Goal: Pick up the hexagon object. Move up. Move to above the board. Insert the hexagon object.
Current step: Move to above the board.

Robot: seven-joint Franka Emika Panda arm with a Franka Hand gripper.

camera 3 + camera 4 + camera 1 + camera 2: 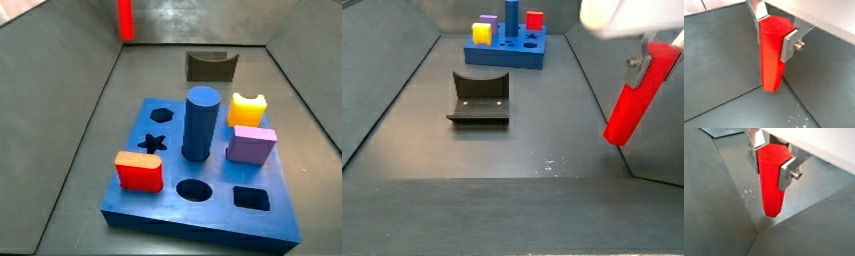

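Note:
The hexagon object (pixel 772 55) is a long bright red rod. My gripper (pixel 774 32) is shut on its upper end, with a silver finger (pixel 791 44) on each side, as both wrist views show (pixel 772 163). In a side view the rod (pixel 633 95) hangs from the gripper at the right wall, slightly tilted, its lower end well above the floor. In the other side view it (pixel 126 20) shows at the far left corner. The blue board (pixel 160 200) lies apart from it, its hexagon hole (pixel 162 115) open.
On the board stand a dark blue cylinder (pixel 201 122), a short red block (pixel 139 171), a yellow block (pixel 246 108) and a purple block (pixel 251 144). A dark grey arch block (pixel 211 66) sits between board and rod (pixel 480 97). Grey walls enclose the floor.

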